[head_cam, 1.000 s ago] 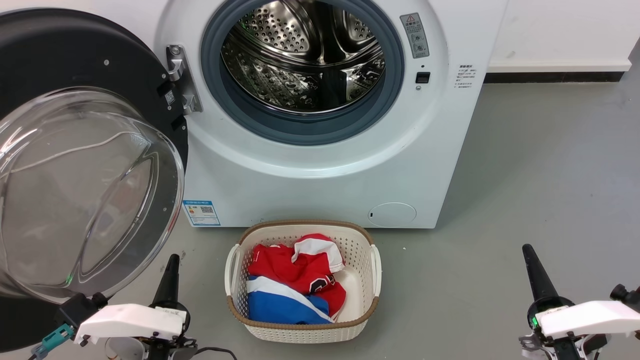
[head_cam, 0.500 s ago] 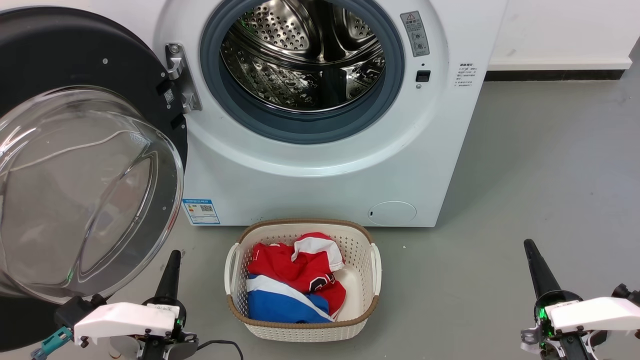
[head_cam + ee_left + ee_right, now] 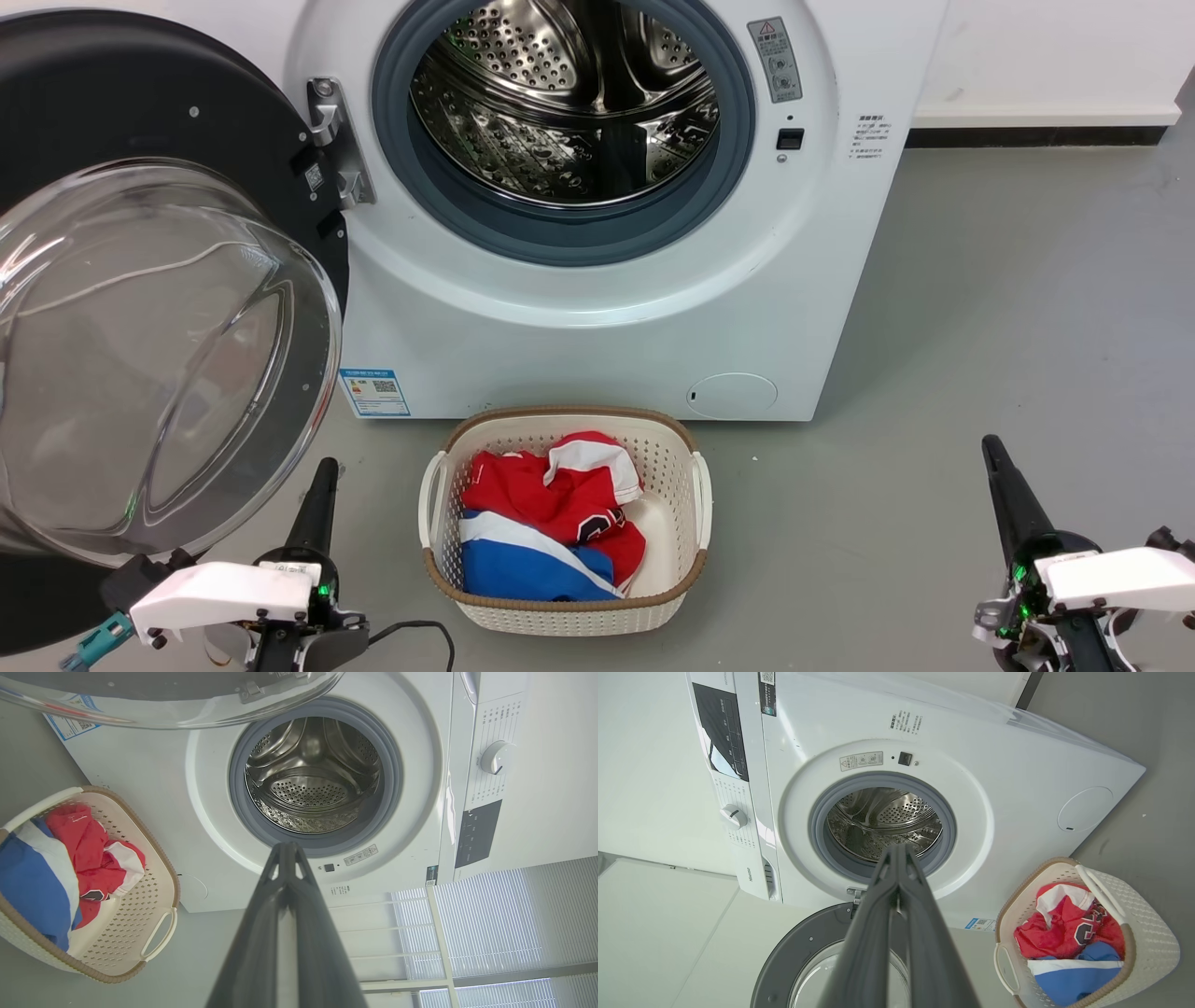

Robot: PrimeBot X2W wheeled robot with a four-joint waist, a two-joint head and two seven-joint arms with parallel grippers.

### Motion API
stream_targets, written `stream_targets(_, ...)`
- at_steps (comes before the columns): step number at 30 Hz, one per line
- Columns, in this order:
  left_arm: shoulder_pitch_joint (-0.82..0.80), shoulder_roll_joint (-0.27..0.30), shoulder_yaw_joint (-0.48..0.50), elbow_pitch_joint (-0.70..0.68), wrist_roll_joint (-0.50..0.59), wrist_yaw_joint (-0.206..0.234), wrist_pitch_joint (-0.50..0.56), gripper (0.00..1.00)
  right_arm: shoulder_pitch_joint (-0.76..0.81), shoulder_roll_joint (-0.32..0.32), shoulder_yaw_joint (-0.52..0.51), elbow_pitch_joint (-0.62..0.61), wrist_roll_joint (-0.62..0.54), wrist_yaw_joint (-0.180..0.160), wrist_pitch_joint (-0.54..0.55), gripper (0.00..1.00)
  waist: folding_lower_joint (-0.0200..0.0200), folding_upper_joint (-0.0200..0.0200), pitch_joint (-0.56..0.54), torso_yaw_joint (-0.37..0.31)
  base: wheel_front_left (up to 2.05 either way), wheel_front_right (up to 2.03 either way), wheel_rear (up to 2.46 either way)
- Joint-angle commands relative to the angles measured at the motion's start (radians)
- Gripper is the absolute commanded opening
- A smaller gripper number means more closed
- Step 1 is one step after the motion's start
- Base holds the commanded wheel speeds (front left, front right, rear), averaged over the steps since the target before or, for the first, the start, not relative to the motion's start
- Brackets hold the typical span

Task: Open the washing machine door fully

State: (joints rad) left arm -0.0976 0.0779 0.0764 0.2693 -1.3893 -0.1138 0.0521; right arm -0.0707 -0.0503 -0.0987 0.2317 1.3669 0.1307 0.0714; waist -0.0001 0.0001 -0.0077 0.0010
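Door (image 3: 140, 112) is swung out on the L side of the machine (image 3: 597, 345), hung off the hinge (image 3: 331, 140) at 9 o'clock of the drum (image 3: 569, 103). Its inner face and clear bowl look back toward the robot. In head view it takes up the 9–10 o'clock part of the frame. L gripper (image 3: 324, 471) sits low at 7 o'clock, fingers pressed together w/ nothing between them, tip pointing to 12. The bowl's lower rim is just beside it, up at approx. 10–11 o'clock, not touching as far as I can tell. R gripper (image 3: 993, 453) is at 4 o'clock, fingers likewise together and empty, well apart from the door, w/ the basket (image 3: 560, 616) between the two arms. L wrist view has the door rim (image 3: 187, 700) across the top. R wrist view has the door (image 3: 803, 938) at 7 o'clock below the opening. Judgement: door looks wide open already. If any swing remains, it goes further L about the upright hinge axis, so a push on the inner face falls to the L arm, the nearer one.
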Motion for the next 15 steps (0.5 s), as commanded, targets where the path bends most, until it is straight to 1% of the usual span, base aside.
stream_targets(1, -0.015, -0.004, 0.008, -0.008, -0.024, -0.004, 0.008, 0.0, -0.019, 0.0, -0.003, -0.001, 0.027, 0.0, 0.006, 0.0, 0.0001, -0.0001, 0.001, 0.0, 0.0, 0.0, 0.0)
stream_targets(15, -0.015, -0.015, 0.023, -0.017, -0.122, -0.012, 0.036, 0.0, -0.034, 0.0, -0.01, 0.007, 0.135, 0.0, 0.026, 0.0, 0.0001, -0.0001, 0.005, 0.0, 0.0, 0.0, 0.0)
